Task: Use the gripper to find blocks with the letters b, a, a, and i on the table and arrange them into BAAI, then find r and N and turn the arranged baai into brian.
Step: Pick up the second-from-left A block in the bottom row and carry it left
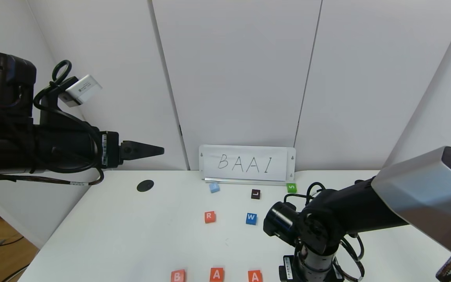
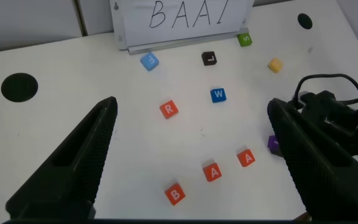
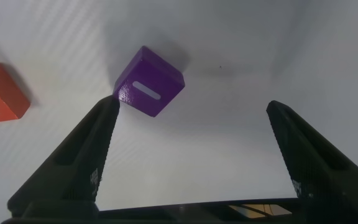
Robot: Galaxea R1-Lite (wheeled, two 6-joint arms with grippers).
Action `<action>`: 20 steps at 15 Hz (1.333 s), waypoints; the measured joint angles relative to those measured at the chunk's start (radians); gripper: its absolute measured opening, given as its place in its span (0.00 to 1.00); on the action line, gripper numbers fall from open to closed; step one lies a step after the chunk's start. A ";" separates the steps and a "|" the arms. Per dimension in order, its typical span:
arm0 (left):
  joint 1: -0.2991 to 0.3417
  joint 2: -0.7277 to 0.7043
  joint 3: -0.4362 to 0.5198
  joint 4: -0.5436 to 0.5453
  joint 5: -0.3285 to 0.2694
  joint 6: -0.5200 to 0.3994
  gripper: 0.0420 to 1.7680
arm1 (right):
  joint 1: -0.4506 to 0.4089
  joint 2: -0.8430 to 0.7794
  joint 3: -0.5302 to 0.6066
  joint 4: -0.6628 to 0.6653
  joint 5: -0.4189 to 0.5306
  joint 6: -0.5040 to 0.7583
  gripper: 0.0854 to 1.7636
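Purple I block point(image 3: 149, 82) sits off-centre by one finger point(image 3: 82, 149) of our spread, empty right hand point(image 3: 188, 155); closing could knock it crooked.

light: bright, even, overhead | shadows: soft, beside purple block point(image 3: 148, 82) on tabletop point(image 1: 131, 235) | blur: claw fingers point(image 3: 73, 168) close-up | distortion: head-view edges bowed
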 joint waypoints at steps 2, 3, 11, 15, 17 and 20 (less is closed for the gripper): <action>0.000 0.000 0.000 0.000 0.000 0.000 0.97 | -0.002 0.004 -0.010 0.000 0.000 -0.001 0.96; 0.001 0.000 0.000 0.000 0.000 0.000 0.97 | -0.003 0.006 -0.014 0.001 -0.001 -0.001 0.96; 0.003 -0.001 -0.001 0.000 0.000 0.000 0.97 | -0.037 0.013 -0.045 0.001 0.000 -0.020 0.97; 0.003 -0.001 -0.001 0.000 0.000 0.000 0.97 | -0.037 0.006 -0.058 0.003 0.000 -0.027 0.97; 0.004 -0.001 -0.001 -0.001 0.000 0.000 0.97 | -0.037 -0.001 -0.060 0.004 0.000 -0.028 0.97; 0.005 -0.001 -0.001 0.000 0.000 0.000 0.97 | -0.024 -0.020 -0.047 0.020 0.001 -0.027 0.97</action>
